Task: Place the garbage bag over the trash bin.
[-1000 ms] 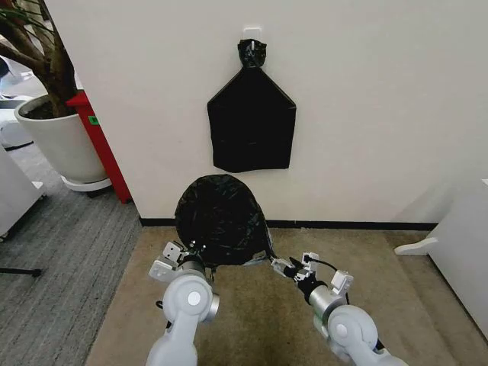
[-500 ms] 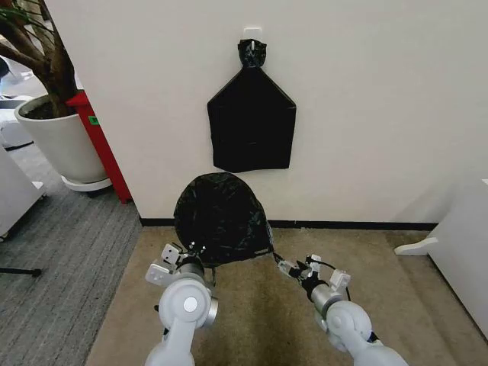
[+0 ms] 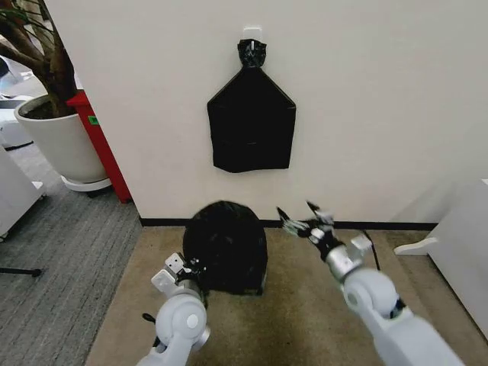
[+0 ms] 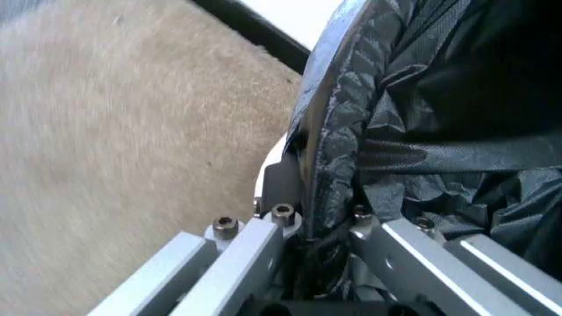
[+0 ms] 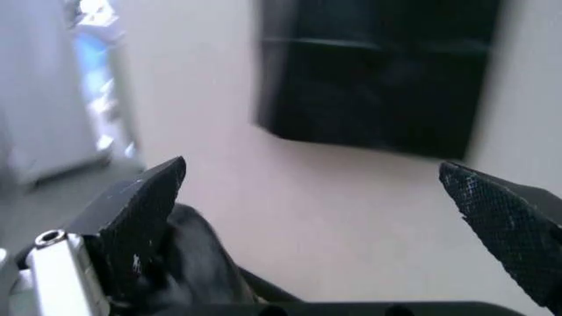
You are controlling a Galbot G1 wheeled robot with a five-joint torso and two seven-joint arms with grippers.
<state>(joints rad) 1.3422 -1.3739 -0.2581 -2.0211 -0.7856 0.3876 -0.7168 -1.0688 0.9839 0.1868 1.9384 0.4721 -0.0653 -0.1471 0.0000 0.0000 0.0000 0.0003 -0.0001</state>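
The bag point(image 3: 225, 245) sits on the floor near the wall, over the bin point(image 4: 274, 172). The left gripper point(image 3: 185, 268) pinches the bag's near left edge. The right gripper point(image 3: 302, 218) is up on the right, fingers spread wide and holding nothing.

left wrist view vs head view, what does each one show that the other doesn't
The left wrist view shows up close the left gripper clamped on a bunched fold of the bag.

The head view shows the right gripper open and raised beside the bag, holding nothing, plus the flat black bundle hanging on the wall and the plant pot.

Both show the bag, the left gripper and the tan carpet by the wall.
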